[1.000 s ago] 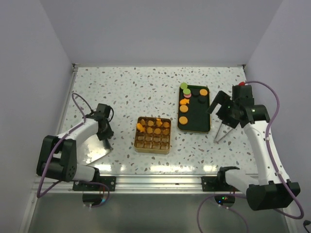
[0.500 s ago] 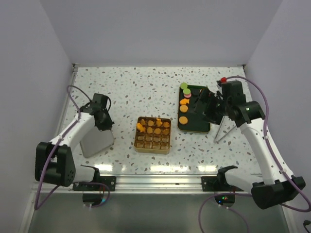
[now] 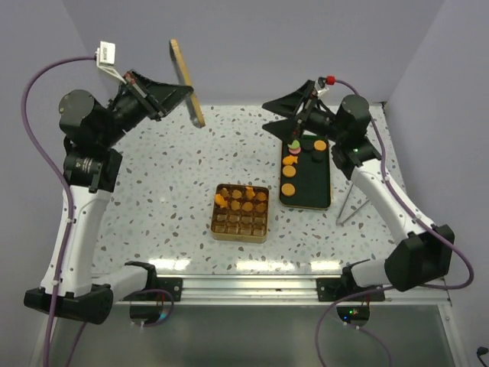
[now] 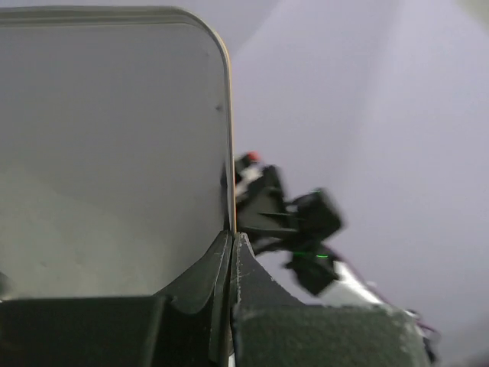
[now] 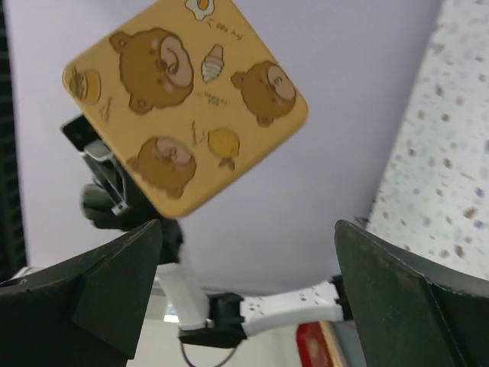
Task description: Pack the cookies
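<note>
The left end effector (image 3: 182, 90) is clamped on one edge of a square lid (image 3: 186, 70), held high above the worktop (image 3: 153, 176) and standing on edge. That thin pinch is the weak point: the left wrist view shows only the very rim of the lid between the fingertips (image 4: 231, 246), so a quick swing could let it pivot or slip free. A fall onto the tin (image 3: 238, 238) would probably scatter the cookies (image 3: 241, 199) already sitting in its far rows.

The right end effector (image 3: 294, 107) has its fingers wide apart with nothing in them, raised over the far end of the black tray (image 3: 317, 200). Several cookies lie on that tray (so shutting the tin now would leave the packing half done). Both arms reach inward at a similar height, and a careless crossing could knock the lid loose.
</note>
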### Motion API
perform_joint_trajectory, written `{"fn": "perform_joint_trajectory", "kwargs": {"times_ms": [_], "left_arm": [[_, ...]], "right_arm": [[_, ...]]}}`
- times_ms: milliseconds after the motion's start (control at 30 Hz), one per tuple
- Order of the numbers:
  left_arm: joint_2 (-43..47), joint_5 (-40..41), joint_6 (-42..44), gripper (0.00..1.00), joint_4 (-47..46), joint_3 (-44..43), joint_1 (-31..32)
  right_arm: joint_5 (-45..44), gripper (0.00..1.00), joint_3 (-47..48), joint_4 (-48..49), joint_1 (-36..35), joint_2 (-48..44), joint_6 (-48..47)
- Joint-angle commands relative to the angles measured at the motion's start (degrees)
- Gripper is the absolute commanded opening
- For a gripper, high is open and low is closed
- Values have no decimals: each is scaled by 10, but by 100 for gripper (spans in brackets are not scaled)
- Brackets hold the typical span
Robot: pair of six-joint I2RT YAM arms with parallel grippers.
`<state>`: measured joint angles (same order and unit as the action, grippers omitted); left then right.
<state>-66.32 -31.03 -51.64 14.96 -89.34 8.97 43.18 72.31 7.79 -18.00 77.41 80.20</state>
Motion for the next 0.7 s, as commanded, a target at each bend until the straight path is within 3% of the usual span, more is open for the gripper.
{"fn": "perform_joint_trajectory", "kwargs": {"times_ms": [0, 33, 67, 167, 267, 667], "left_arm": [[-24, -175, -286, 0, -422, 76, -13], [-32, -185, -340, 0, -497, 96, -15], [-42, -195, -427, 0, -609, 98, -17], [-82, -213, -567, 0, -790, 92, -20], [-112, -200, -657, 0, -888, 94, -20], [-84, -173, -707, 0, -992, 186, -20]], "right_arm": [[31, 99, 23, 306, 0, 58, 188], [20, 99, 26, 404, 0, 79, 249], [16, 99, 40, 451, 0, 98, 274], [14, 99, 74, 556, -1, 160, 327], [-5, 99, 97, 617, -2, 198, 377], [12, 98, 169, 655, -45, 279, 390]]}}
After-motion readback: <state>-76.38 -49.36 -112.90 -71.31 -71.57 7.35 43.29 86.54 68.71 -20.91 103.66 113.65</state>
